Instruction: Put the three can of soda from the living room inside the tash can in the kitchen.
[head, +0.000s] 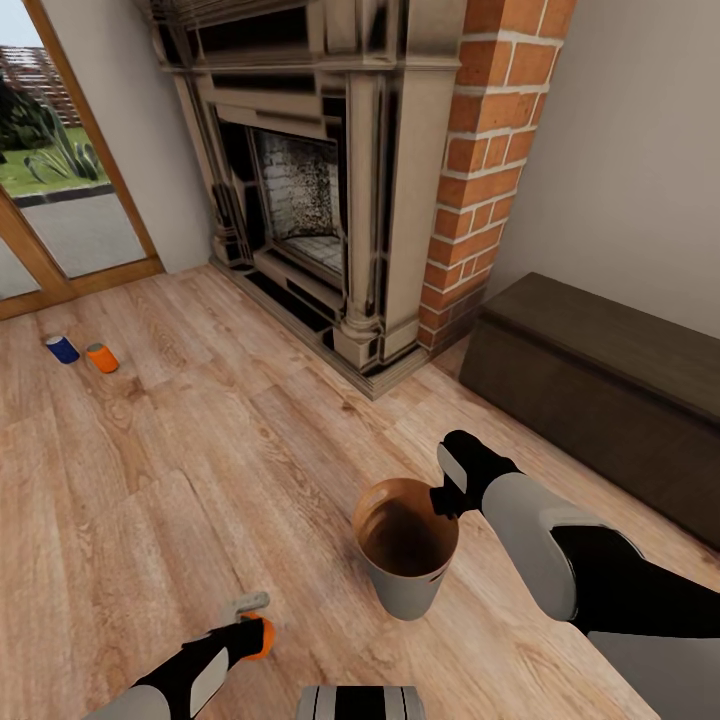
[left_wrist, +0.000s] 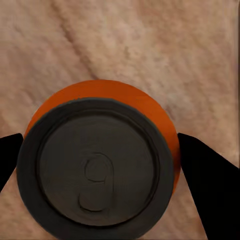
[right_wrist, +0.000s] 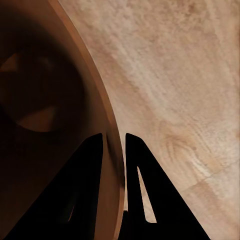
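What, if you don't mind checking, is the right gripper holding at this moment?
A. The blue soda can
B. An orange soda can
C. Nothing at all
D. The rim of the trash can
D: the right gripper has one finger inside and one outside the trash can, pinching its brown rim.

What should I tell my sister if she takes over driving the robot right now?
Left gripper: shut on an orange soda can, fingers on both its sides, low over the wood floor.
Right gripper: shut on the rim of the trash can, one finger inside, one outside.
The bin looks empty inside.
A blue can and another orange can lie on the floor near the glass door.
Done: one can grabbed, bin held.
Left: drop this can in, fetch the other two, bring the bin to the kitchen.
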